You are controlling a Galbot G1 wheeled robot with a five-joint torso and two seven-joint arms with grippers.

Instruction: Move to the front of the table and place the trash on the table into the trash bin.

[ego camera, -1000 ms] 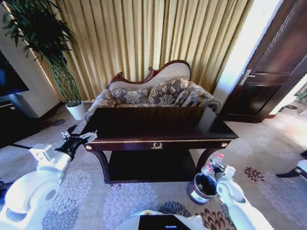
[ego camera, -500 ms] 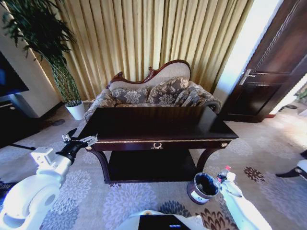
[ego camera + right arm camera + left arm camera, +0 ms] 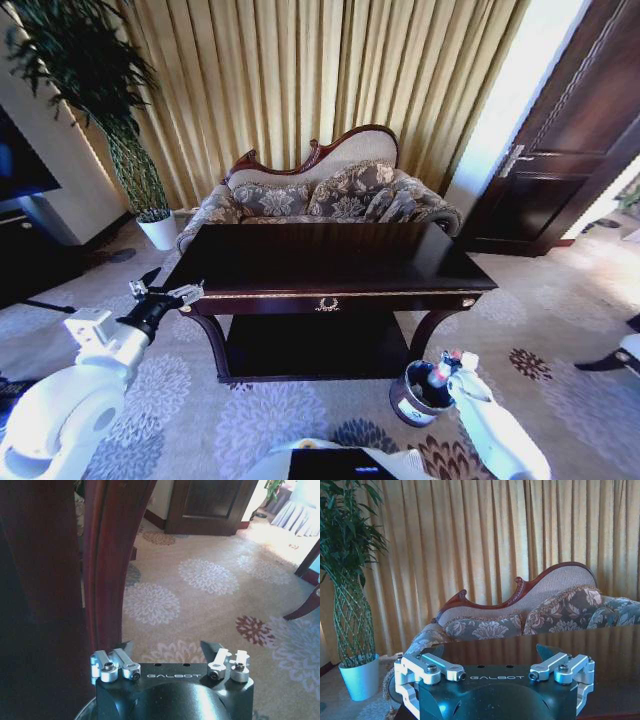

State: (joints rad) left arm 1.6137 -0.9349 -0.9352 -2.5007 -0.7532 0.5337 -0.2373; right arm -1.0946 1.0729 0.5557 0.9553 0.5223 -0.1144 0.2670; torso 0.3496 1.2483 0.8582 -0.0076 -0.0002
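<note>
Bottle (image 3: 438, 375) with red cap now sits tipped inside the trash bin (image 3: 410, 405); half a second ago it was outside the rim at the right gripper (image 3: 452, 368). Right wrist view shows those jaws spread, nothing between them, so drop looks done. Left gripper (image 3: 165, 293) still parked open and empty at the table (image 3: 330, 262) corner. Tabletop looks bare of trash.

Head view: high, facing forward and down over the whole bench (image 3: 330, 262), sofa (image 3: 318, 195) behind.
Left wrist view: low, at benchtop level, facing the sofa; shares bench and sofa with the head view.
Right wrist view: close beside a bench leg (image 3: 111, 555), facing carpet (image 3: 210, 585).
</note>
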